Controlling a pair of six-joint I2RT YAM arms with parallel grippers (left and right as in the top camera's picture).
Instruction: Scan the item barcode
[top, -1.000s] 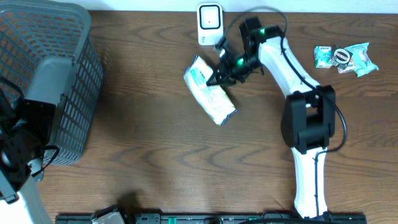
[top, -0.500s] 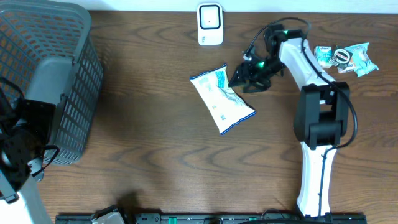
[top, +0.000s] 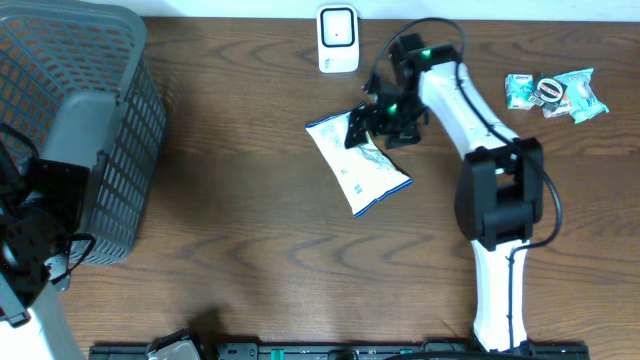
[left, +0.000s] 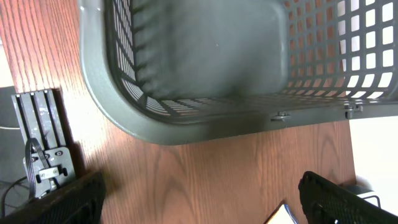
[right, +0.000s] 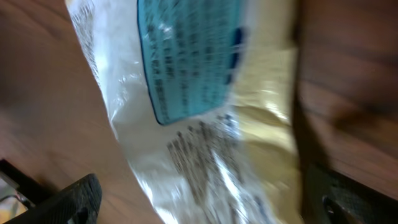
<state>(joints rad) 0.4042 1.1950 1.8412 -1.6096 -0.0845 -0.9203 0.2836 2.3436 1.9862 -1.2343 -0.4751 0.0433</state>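
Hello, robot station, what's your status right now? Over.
Left hand open near basket. Right hand open over packet. It lies flat, unheld, short of scanner. Nothing blocking scanner.

We count one grey plastic lattice basket (top: 138, 100), one white box-shaped barcode scanner (top: 338, 38), one white-and-blue crinkled plastic pouch (top: 362, 176), and a cluster of teal-wrapped packets (top: 556, 92) we cannot separate.

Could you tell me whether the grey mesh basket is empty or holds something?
Empty as far as shown: the grey plastic mesh basket shows a bare floor in the left wrist view; part is cropped.
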